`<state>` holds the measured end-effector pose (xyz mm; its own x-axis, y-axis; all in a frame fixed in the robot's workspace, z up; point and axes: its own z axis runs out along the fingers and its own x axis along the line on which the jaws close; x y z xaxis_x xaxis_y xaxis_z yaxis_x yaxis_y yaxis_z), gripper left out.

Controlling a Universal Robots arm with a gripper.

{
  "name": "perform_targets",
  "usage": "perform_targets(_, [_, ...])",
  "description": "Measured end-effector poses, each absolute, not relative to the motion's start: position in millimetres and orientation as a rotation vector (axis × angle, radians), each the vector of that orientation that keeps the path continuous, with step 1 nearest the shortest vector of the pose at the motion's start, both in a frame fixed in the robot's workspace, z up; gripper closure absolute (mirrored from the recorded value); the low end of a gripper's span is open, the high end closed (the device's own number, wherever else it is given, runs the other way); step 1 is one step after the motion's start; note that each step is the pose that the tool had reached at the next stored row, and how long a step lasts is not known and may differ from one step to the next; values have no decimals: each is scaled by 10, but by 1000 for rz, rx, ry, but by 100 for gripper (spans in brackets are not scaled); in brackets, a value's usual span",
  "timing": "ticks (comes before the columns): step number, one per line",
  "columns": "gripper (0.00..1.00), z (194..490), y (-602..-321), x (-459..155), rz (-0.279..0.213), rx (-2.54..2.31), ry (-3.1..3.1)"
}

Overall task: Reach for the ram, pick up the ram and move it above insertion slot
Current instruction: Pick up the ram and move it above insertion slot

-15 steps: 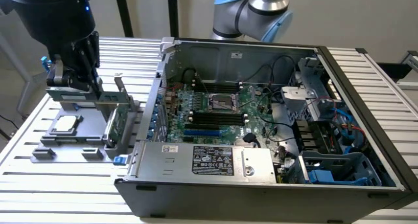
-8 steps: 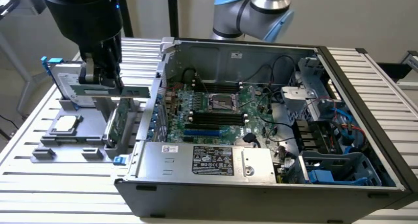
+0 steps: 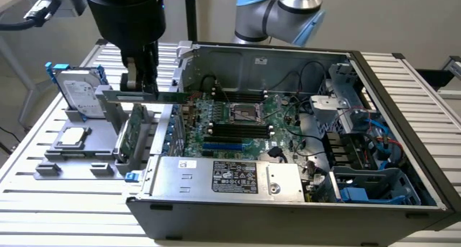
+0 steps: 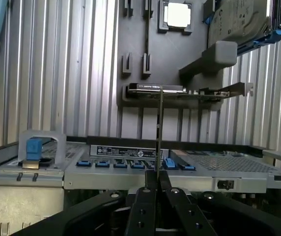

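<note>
I see the pincer (image 3: 139,85) clamped on the ram (image 3: 162,97), held level above the holder rack (image 3: 79,150), beside the open computer case (image 3: 403,150). My concern: the grip is near one end, so the stick may tilt or clip the case wall.

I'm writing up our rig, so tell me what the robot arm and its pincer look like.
The arm has silver tube sections and light blue joint caps. A bulky black cylinder sits above the pincer, whose black fingers are slim, angled bars dotted with small screw holes. A black cable runs nearby.
</note>
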<state>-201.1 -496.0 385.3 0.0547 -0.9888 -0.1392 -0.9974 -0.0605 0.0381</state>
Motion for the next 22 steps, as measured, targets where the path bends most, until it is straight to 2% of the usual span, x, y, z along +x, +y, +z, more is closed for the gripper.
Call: perform_targets(22, [86, 3855, -4910, -1030, 220, -2218, 2092])
